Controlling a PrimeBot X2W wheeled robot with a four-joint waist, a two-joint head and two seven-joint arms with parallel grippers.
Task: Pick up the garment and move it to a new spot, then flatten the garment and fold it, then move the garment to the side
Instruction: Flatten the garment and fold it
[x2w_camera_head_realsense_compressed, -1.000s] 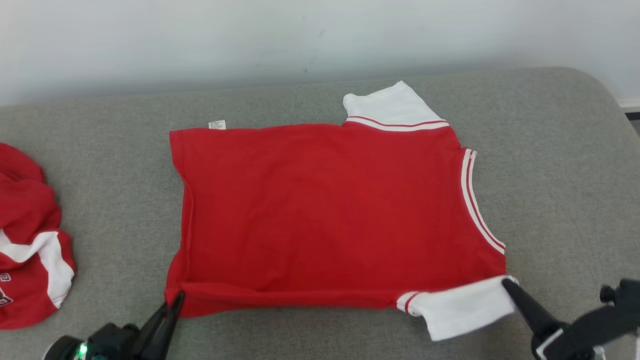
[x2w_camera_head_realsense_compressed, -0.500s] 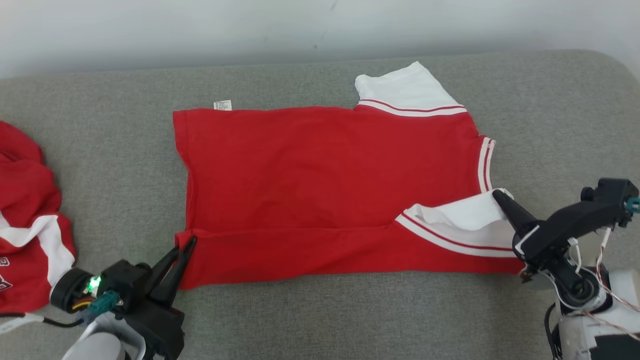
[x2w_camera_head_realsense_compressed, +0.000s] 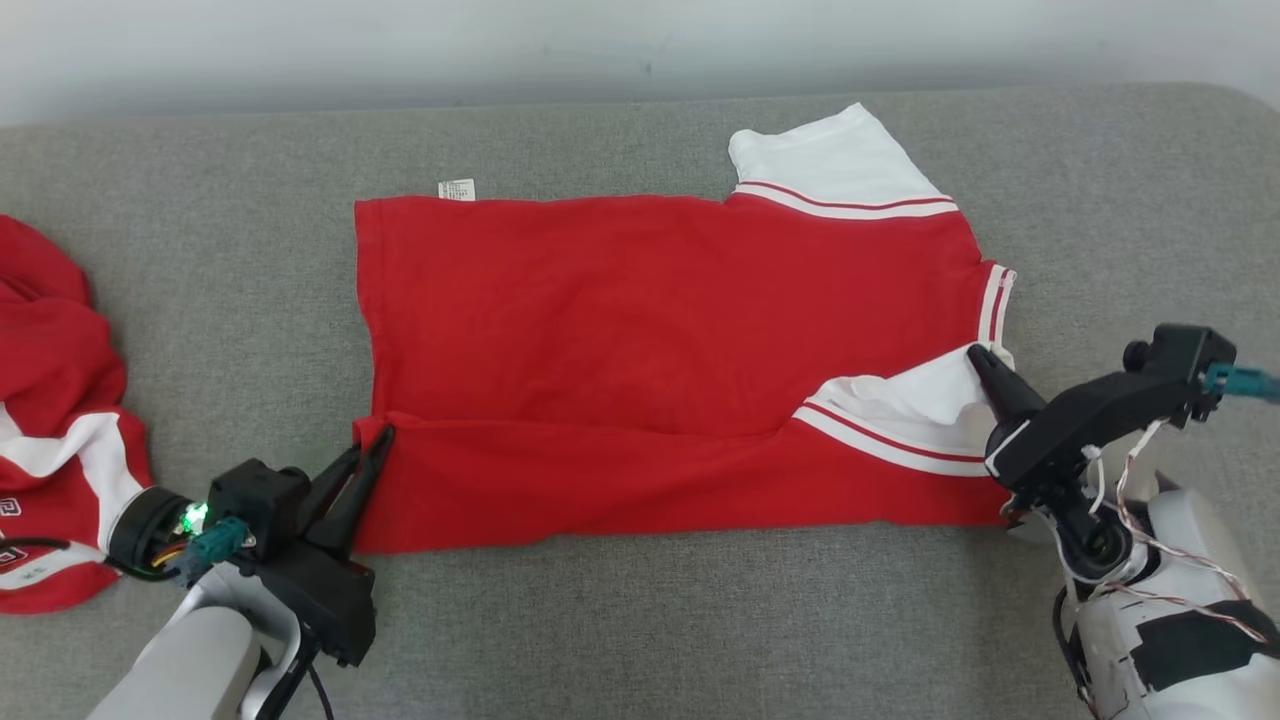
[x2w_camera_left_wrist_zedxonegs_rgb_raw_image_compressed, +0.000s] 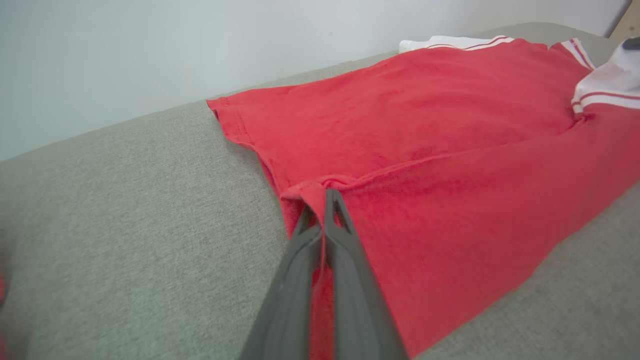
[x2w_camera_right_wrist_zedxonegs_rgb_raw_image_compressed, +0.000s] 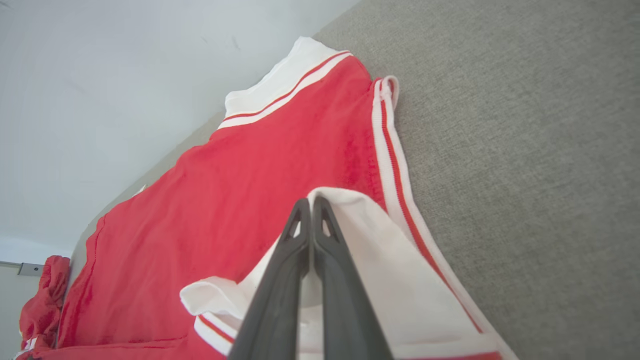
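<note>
Red shirt (x2w_camera_head_realsense_compressed: 650, 330): lies flat across the middle of the grey cushion (x2w_camera_head_realsense_compressed: 640, 620), near edge doubled over onto its body.
Left claw (x2w_camera_head_realsense_compressed: 378, 442): pinched together on the folded hem corner.
Right claw (x2w_camera_head_realsense_compressed: 975, 355): pinched together on the white sleeve (x2w_camera_head_realsense_compressed: 920, 400).
Second red garment (x2w_camera_head_realsense_compressed: 50, 420): bunched, far left.

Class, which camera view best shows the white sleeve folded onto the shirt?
The head view: the whole white sleeve lies over the red shirt, pinched by the right gripper. The right wrist view crops it close; the left wrist view catches its edge.
</note>
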